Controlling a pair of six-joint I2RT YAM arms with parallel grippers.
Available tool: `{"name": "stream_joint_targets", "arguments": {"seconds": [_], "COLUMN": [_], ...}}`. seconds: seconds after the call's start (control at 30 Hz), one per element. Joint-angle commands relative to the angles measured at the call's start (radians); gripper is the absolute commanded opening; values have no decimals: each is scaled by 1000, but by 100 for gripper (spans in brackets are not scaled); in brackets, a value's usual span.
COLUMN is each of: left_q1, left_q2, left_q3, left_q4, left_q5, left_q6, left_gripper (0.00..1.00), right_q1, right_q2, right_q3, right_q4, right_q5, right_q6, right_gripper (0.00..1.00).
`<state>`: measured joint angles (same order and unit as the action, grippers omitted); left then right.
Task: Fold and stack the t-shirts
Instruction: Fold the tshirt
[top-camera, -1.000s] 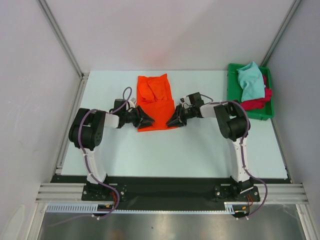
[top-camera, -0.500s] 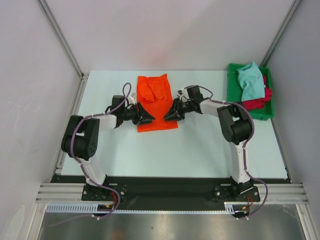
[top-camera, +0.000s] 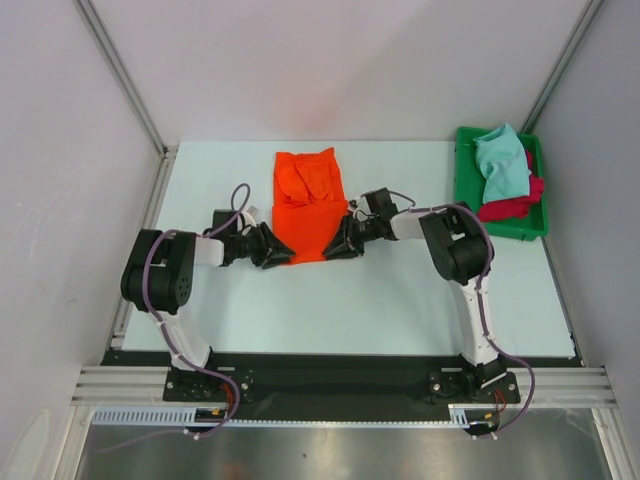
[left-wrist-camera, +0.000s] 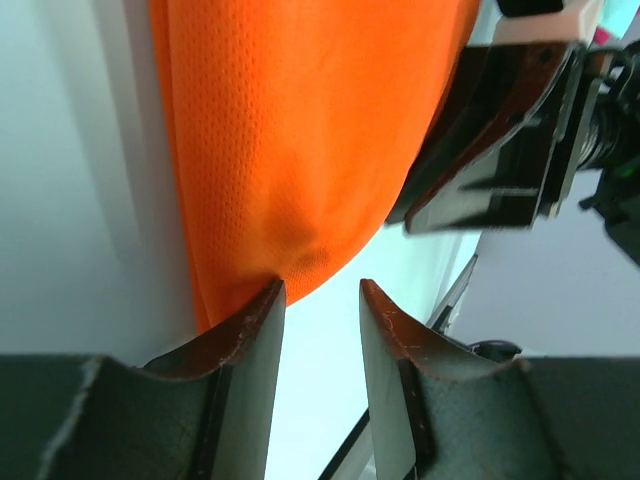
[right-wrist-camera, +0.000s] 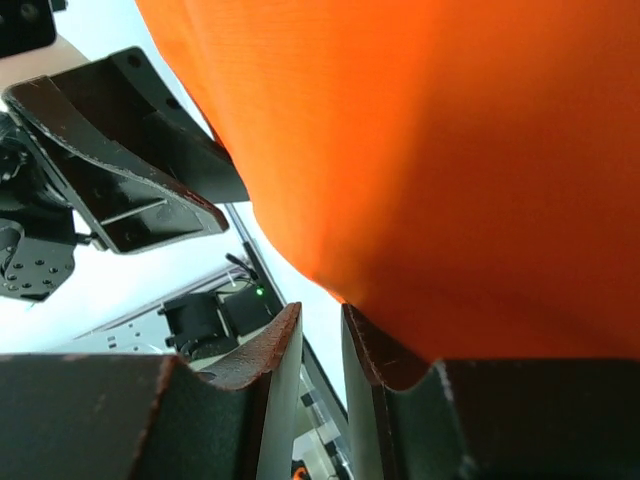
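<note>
Right, we see the orange shirt lying mid-surface, its far half bunched and its near edge running broad and nearly straight between both hands. The left hand has its fingers slightly apart, with the shirt's corner touching one fingertip and bare surface showing in the gap. The right hand has a narrower gap, cloth over one finger and nothing visible between. The teal shirt sits on the red shirt in the green tray at far right, well apart from the orange shirt.
</note>
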<state>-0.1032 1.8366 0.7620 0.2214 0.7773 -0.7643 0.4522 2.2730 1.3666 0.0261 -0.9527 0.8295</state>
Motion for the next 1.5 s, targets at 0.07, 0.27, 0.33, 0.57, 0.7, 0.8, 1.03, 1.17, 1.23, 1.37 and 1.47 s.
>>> {"name": "stream_joint_targets", "arguments": {"seconds": [0.07,0.27,0.33,0.57,0.7,0.8,1.03,1.17,1.23,1.37,1.47], "left_q1": [10,7,3,7,8,16,36,53,63,71,76], "left_q2": [-78,-197,-197,-4,90,159,227,259,292,375,350], "left_q3": [6,49,57,143,216,250,307,349,399,511,546], "left_q4": [-167,-245,-197,38,96,156,220,196,133,6,-74], "left_q5": [0,-9,-9,40,40,45,19,-6,-27,-24,-10], "left_q6": [152,169,136,-29,-52,-87,-116,-92,-40,32,100], "left_gripper": [42,43,43,42,41,41,41,41,41,41,39], "right_q1": [-87,-132,-124,-87,-86,-90,-153,-202,-230,-273,-296], "right_q2": [-116,-219,-207,-72,44,106,242,299,315,315,295], "right_q3": [-78,-106,-87,74,205,276,345,387,394,416,434], "right_q4": [-184,-187,-102,102,204,204,340,311,304,163,73], "right_q5": [45,61,54,6,-12,-3,42,51,58,94,86], "right_q6": [-190,-162,-80,85,181,206,286,255,249,198,155], "right_gripper": [29,29,29,29,31,31,30,30,30,31,30]}}
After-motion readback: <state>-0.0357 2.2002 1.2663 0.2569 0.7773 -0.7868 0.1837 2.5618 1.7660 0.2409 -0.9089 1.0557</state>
